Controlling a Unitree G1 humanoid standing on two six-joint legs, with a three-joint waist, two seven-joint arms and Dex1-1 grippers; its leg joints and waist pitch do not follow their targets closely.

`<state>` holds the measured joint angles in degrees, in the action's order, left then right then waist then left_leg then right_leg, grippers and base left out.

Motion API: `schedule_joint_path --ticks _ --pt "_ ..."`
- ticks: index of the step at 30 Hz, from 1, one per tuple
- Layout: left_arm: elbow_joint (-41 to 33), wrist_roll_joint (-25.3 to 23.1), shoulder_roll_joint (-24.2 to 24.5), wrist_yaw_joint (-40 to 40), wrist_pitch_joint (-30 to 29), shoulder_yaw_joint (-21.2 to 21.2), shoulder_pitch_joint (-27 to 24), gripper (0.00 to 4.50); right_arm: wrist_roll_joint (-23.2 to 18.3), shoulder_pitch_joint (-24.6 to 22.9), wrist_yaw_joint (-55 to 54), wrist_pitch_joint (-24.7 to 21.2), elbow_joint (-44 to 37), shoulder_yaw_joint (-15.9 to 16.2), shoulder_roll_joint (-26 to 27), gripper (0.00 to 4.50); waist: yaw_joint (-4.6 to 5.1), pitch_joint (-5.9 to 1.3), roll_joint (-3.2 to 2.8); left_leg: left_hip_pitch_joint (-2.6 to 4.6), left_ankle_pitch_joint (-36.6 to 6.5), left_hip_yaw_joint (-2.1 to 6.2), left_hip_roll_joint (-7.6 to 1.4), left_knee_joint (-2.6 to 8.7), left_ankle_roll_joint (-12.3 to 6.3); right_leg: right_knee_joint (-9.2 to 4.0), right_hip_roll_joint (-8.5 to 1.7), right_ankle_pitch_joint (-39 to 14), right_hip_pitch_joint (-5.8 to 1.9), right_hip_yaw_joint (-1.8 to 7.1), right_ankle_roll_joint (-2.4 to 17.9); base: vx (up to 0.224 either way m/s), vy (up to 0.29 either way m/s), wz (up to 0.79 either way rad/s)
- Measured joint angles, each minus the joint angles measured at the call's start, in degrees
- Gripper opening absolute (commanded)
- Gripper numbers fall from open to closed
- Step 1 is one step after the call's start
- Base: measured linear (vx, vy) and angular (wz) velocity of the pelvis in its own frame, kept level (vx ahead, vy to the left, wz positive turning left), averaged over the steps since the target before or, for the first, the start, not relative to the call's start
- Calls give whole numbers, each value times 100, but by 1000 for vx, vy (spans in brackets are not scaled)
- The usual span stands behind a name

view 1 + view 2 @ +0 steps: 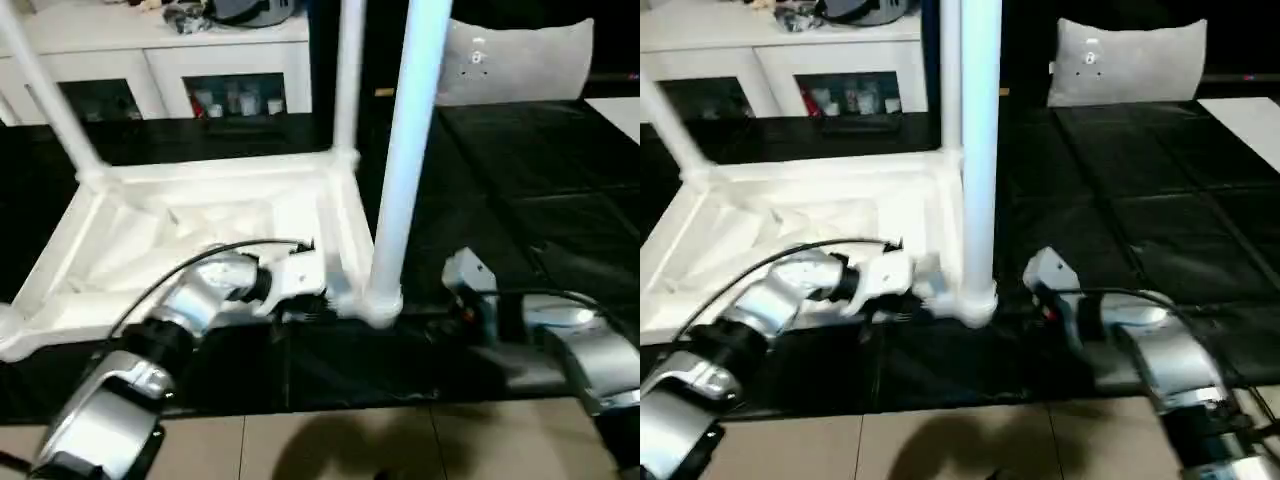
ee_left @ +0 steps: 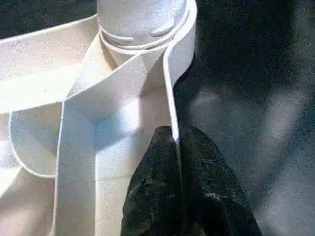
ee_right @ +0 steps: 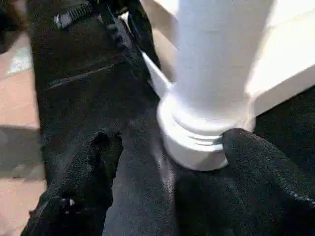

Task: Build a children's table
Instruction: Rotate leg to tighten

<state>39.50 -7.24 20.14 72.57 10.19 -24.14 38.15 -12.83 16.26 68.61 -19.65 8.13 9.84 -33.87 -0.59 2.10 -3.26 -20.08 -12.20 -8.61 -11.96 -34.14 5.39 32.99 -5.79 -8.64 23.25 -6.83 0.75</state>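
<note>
Left wrist view: left gripper clamped on tabletop rim; right gripper agape, empty, beside near-corner leg. Risk: leg unseating if knocked.

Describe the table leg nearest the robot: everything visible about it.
The near leg is a white, smooth plastic-looking tube standing upright in the round corner socket of the upside-down table top, which lies on a black mat. A ringed collar marks its base. The right gripper stands open beside the socket; the left gripper pinches the top's rim beside it.
</note>
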Motion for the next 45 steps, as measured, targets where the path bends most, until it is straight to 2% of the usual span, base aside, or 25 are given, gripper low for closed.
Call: schedule_joint_path --ticks 3,8,24,30,34,37,39,40,43,45 --pt "-54 83 90 391 286 -132 -26 0 -11 41 292 161 6 125 -60 358 -161 2 3 2 1 -1 -1 0 1 5 -1 -2 0 1 0 0 0 0" --pt "-315 199 120 808 400 -245 -161 0 -87 103 566 236 101 217 29 358 -290 4 11 3 0 -10 9 0 0 6 -13 1 0 10 4 0 0 0" --pt "-314 224 120 992 500 -282 -161 0 -415 64 883 99 -66 260 157 221 -318 3 11 6 1 -12 8 0 1 10 -14 2 -1 10 6 0 0 0" --pt "-317 249 110 1036 378 -275 -164 0 -487 -45 811 16 -156 223 165 206 -328 1 13 9 1 -12 8 -1 3 12 -14 -2 -4 10 0 0 0 0" --pt "-390 261 31 972 -74 -215 -187 0 -497 -221 495 -177 -361 103 306 206 -318 -5 4 21 3 -12 8 -1 5 13 -13 -7 -11 10 -10 0 0 0" --pt "-413 210 -35 633 -566 -63 -206 0 -419 -260 -89 -334 -356 -65 556 204 -260 -8 5 48 7 -14 8 -4 12 13 -13 -9 -31 11 -15 0 0 0" --pt "-436 102 -122 194 -979 74 -213 0 -227 -257 -870 -458 -348 -207 934 204 -162 -8 6 70 9 -18 10 -11 15 9 -13 -10 -43 11 -17 0 0 0" --pt "-453 62 -197 -27 -1185 131 -216 0 -155 -249 -1264 -555 -334 -302 1114 203 -101 -8 7 73 8 -17 12 -15 15 2 -13 -11 -46 8 -19 0 0 0" --pt "-513 -76 -514 -757 -1748 287 -217 0 81 -47 -2489 -899 -210 -565 1656 200 169 -7 9 66 8 11 19 -44 15 -53 -13 -12 -57 -39 -22 0 0 0" --pt "-516 -133 -822 -1268 -2060 367 -219 0 226 88 -3164 -926 -40 -717 1933 199 337 -10 -6 49 7 43 10 -38 12 -168 -12 -12 -94 -126 -22 0 0 0"
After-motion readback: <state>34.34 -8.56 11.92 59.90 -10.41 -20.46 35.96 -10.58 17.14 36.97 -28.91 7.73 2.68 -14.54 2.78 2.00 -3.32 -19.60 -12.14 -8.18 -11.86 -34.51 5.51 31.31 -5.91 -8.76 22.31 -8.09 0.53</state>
